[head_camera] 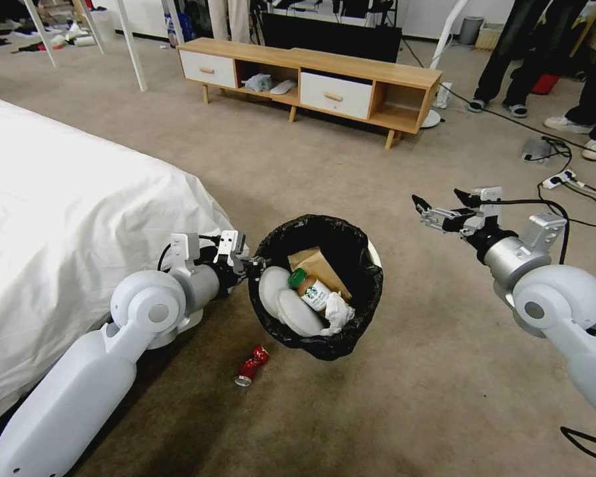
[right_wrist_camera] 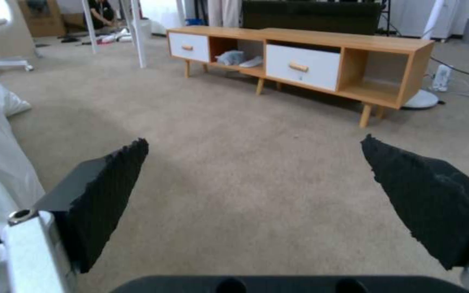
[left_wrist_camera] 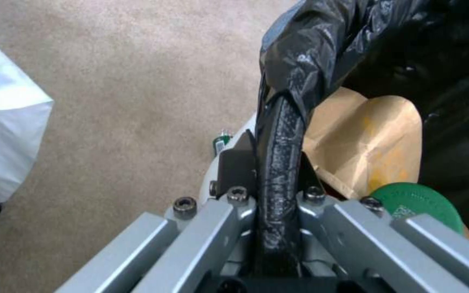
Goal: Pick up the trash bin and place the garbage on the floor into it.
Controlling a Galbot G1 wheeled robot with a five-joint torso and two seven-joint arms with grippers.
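One crushed red can (head_camera: 252,365) lies on the beige carpet floor (head_camera: 444,371) beside the black-bagged round white trash bin (head_camera: 324,344), whose rim the left gripper (head_camera: 250,264) clamps; the right gripper (head_camera: 440,205) hovers wide open.

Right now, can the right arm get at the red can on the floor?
Probably yes. The right tool is open and empty, with bare carpet below it. The can lies in the open, but across the bin held by the left tool, so it must reach around.
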